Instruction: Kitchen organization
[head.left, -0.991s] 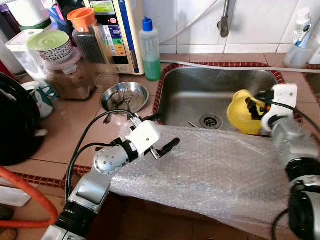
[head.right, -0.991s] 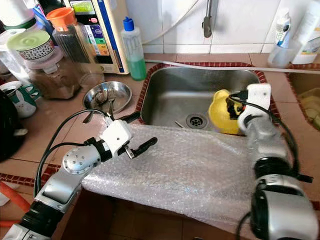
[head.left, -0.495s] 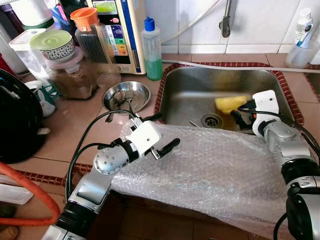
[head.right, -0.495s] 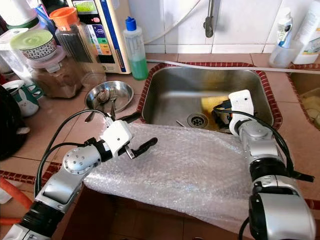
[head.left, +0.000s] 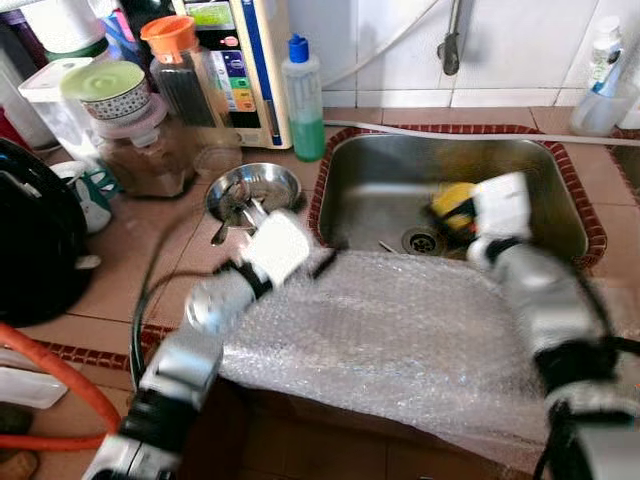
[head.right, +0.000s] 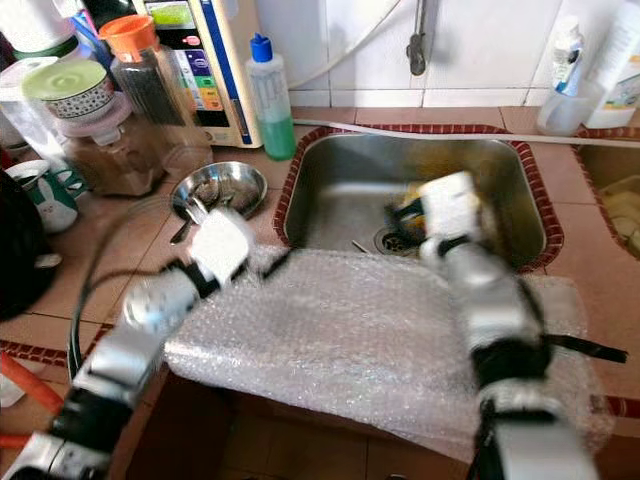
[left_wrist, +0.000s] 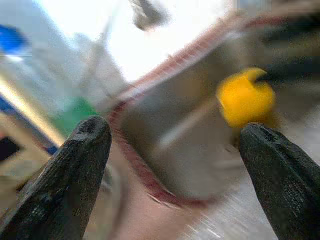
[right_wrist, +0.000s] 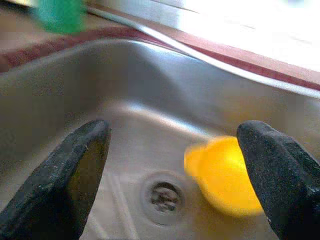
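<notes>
Terracotta-tiled worktop (head.left: 120, 270) along the wall, with a stainless steel sink (head.left: 380, 190) let into it near the back edge. Crinkled sheet of clear bubble wrap (head.right: 360, 340) draped over the sink's front rim and hanging past the worktop's front edge. Cluster of storage jars (head.left: 150, 110) at the back left corner, a green dish-soap bottle with a blue cap (head.left: 303, 98) just beside the sink's back left corner, and a small round steel bowl (head.left: 252, 192) between jars and sink.

Small yellow plastic cup (right_wrist: 225, 175) lying on its side on the sink floor, just beside the drain (right_wrist: 162, 196), toward the right half of the basin.

Right gripper (right_wrist: 175, 175) over the basin, both fingers spread wide with the cup near the gap and nothing held. Left gripper (left_wrist: 175, 165) above the sink's front left corner, fingers likewise wide apart and empty, pointed across the basin toward the cup. Both arms blurred in the head views.

Probable step: leaving the cup in the sink and drawing the right gripper back from it. Best done by keeping both fingers clear of the cup's rounded wall, since a cup on its side on smooth steel probably rolls or skids at a glancing touch. Withdraw upward, clear of the bubble wrap's edge, and keep the fingers open to avoid dragging the cup along.
</notes>
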